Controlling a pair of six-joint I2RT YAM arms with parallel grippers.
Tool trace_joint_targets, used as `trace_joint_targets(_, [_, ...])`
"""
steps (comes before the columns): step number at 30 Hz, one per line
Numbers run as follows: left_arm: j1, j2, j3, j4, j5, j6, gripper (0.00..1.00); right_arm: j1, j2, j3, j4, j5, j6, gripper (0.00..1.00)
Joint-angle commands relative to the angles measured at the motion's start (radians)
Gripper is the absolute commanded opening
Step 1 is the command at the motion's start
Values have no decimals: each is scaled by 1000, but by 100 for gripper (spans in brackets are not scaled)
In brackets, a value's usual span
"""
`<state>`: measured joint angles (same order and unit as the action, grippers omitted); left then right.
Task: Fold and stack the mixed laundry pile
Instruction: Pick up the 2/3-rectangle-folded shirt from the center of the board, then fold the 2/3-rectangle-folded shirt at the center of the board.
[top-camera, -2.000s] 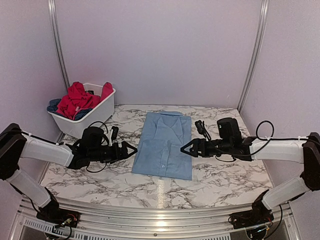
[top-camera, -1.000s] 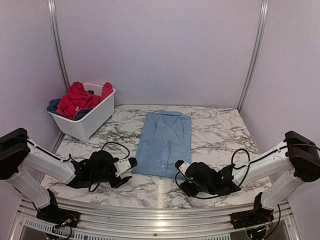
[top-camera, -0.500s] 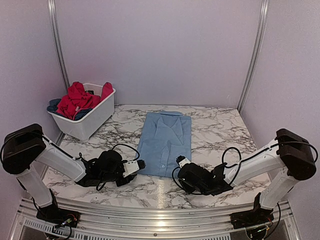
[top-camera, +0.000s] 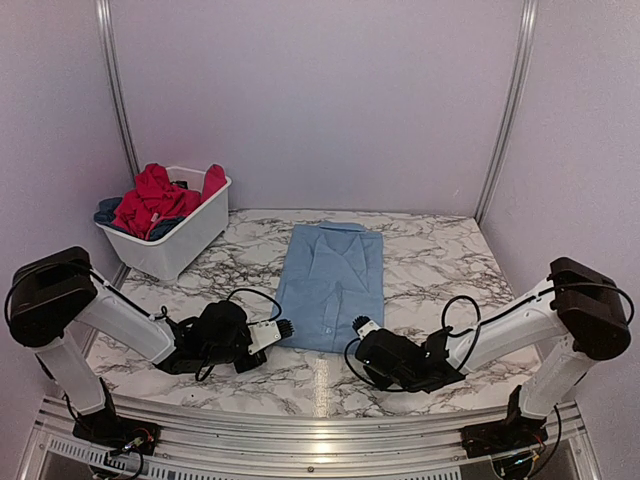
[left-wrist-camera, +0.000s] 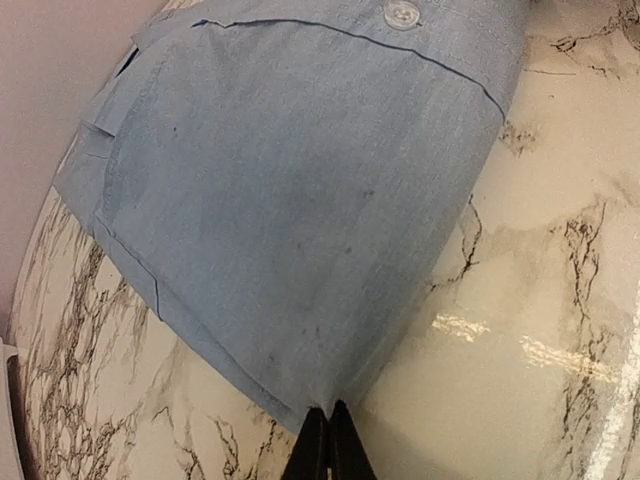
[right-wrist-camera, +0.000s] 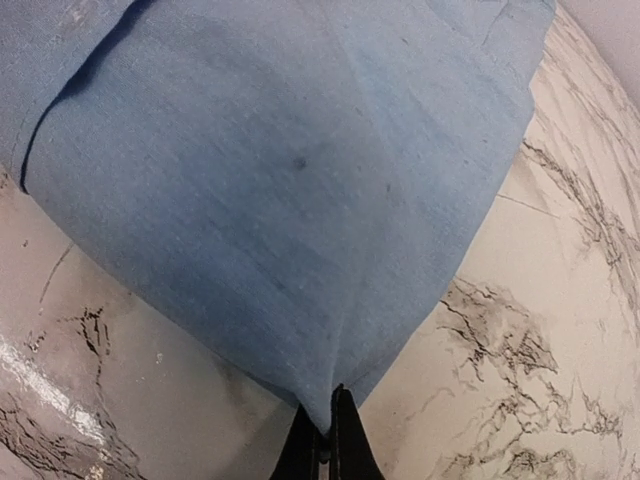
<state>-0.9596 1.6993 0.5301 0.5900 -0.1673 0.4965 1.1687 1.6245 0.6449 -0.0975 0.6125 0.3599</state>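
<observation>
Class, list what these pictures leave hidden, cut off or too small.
- Bottom of the basket: top view, under the red garments.
- Far end of the light blue shirt: wrist views, cut by frame edge.
- Left claw, right claw: wrist views, bottom edge cuts them; top view, too small.

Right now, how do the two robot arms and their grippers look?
The left arm and right arm have white tubular links and bulky black joints, with thin black cables looping near the wrists. The left gripper and right gripper are black, slim-fingered.

Light blue shirt (top-camera: 330, 285) on marbled bench (top-camera: 440, 270)
Bench white with dark grey veins; red garments (top-camera: 150, 195) in white basket (top-camera: 195, 235).
</observation>
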Motion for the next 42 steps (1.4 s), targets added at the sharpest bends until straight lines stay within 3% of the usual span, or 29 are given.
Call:
trace_joint_targets(1, [-25, -60, 12, -32, 7, -3, 0, 3, -69, 32, -80, -8, -40, 0])
trace_joint_targets(9, [-89, -224, 56, -262, 41, -87, 0, 16, -248, 64, -196, -102, -35, 0])
trace_joint_targets(19, [-114, -420, 130, -472, 23, -155, 0, 37, -414, 170, -326, -52, -41, 0])
trace_joint_targets(35, [97, -250, 367, -477, 79, -196, 0, -359, -332, 254, -203, -256, -232, 0])
trace_joint_targets(42, [188, -83, 535, -526, 145, -194, 0, -497, -185, 354, -112, -402, -329, 0])
